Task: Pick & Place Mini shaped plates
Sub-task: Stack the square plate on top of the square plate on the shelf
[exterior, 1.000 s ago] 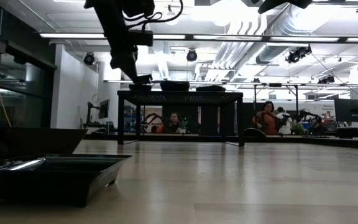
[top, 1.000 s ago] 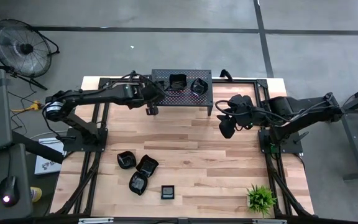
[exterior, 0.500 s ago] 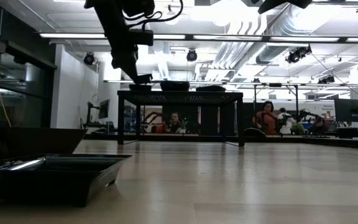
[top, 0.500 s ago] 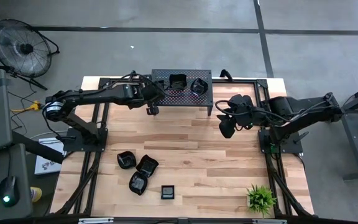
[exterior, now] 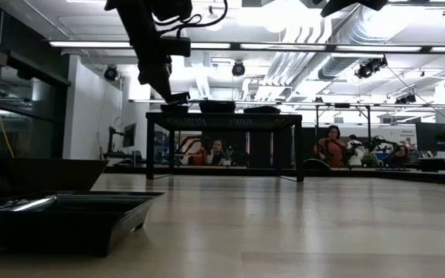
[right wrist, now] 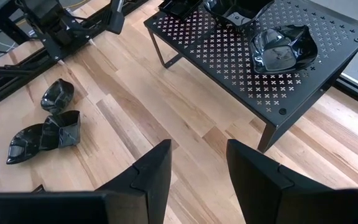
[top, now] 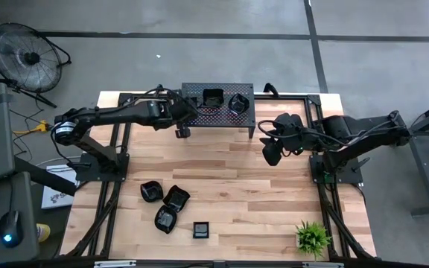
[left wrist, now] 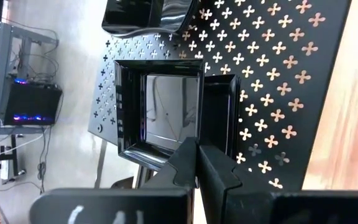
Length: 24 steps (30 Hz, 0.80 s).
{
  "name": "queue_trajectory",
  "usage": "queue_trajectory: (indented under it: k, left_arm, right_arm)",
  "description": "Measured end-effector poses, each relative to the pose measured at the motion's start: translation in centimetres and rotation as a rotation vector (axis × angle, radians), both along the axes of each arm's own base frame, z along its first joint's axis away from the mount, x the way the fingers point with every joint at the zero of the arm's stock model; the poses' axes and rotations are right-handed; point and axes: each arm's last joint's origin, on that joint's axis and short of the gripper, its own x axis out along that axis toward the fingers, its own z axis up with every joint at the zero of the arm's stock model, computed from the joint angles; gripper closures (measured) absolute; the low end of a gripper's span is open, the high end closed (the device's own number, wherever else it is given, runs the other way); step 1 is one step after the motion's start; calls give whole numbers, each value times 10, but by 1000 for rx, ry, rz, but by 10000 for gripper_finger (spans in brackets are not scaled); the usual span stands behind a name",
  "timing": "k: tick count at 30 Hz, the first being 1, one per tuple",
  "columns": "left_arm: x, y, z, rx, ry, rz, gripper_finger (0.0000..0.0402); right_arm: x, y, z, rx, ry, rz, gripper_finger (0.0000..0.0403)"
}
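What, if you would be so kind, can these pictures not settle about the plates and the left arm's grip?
- High view: the left gripper covers the glossy black square plate at the black perforated metal stand's end.
- Left wrist view: the shut fingers hide that plate's near rim, so contact is unclear.
- Low view: the black tray-like plate is cut off by the picture's edge.

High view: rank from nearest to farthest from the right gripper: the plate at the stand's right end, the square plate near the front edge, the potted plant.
From the right gripper:
1. Plate at the stand's right end, up on the perforated stand, toward the table's back.
2. Potted plant, front right corner.
3. Square plate near the front edge, front centre.

Plant and square plate are fairly close; the plant looks slightly nearer.
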Motion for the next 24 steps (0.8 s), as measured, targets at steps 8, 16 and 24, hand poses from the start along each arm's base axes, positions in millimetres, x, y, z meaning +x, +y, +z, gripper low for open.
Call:
queue_trajectory:
  k: [8, 16, 24]
  left_arm:
    - [-6, 16, -1, -30, -1, 34, 399]
    - [-4, 21, -7, -72, 10, 5, 399]
    - [-4, 21, -6, -72, 5, 4, 399]
  right_arm:
    - [0, 0, 0, 7, 1, 4, 253]
    - [0, 0, 0, 5, 2, 5, 253]
    - [0, 0, 0, -1, 4, 0, 253]
